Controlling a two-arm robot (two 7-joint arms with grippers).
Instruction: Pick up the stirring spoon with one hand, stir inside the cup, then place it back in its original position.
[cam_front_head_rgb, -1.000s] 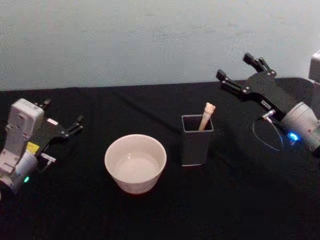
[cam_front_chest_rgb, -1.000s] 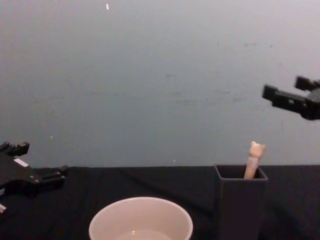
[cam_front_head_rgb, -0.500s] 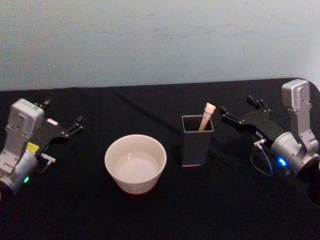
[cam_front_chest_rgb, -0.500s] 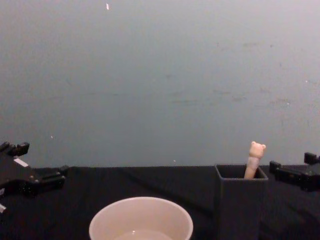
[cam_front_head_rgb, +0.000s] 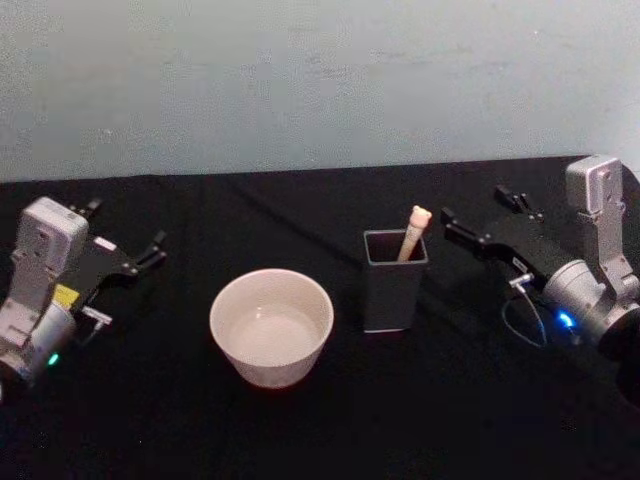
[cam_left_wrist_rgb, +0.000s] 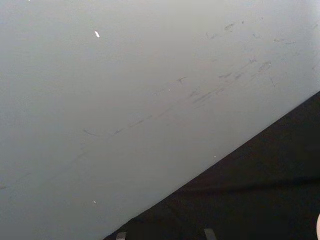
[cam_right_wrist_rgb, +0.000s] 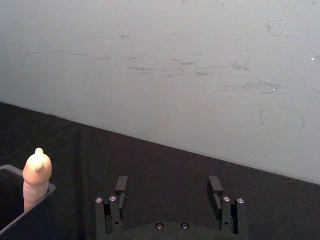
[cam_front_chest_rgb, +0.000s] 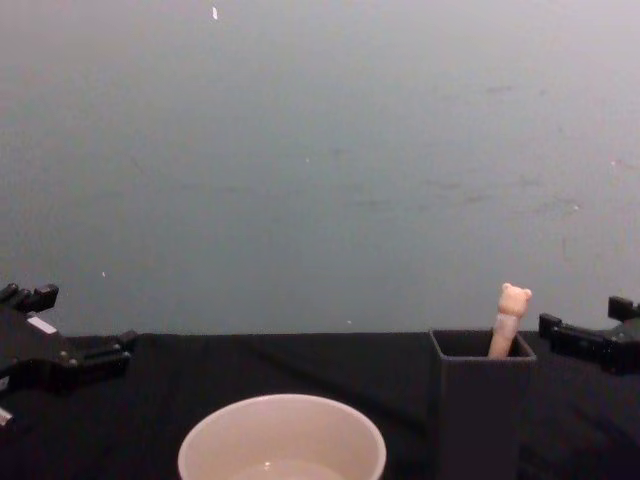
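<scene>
Just to the right of the dark grey square holder (cam_front_head_rgb: 394, 279), the right gripper (cam_front_head_rgb: 481, 217) hangs low over the black cloth-covered table (cam_front_head_rgb: 450, 400), its two black fingers spread apart and empty, pointing toward the holder from a little way off; its grey wrist housing rises farther right of the holder. Standing inside that thin-walled, square-sided holder is the stirring spoon (cam_front_head_rgb: 412, 233), its beige handle leaning slightly and its tiny bear-head knob poking above the rim, the bowl hidden within. Left of the holder and close beside it sits the cup (cam_front_head_rgb: 271, 326), wide, round and cream-white with a thin rim and a smooth pale interior. Well to the left of the holder, beyond the cup, the left gripper (cam_front_head_rgb: 125, 240) rests low near the table's edge, fingers parted and holding nothing. Behind the holder runs a pale, scuffed wall (cam_front_head_rgb: 300, 80).
</scene>
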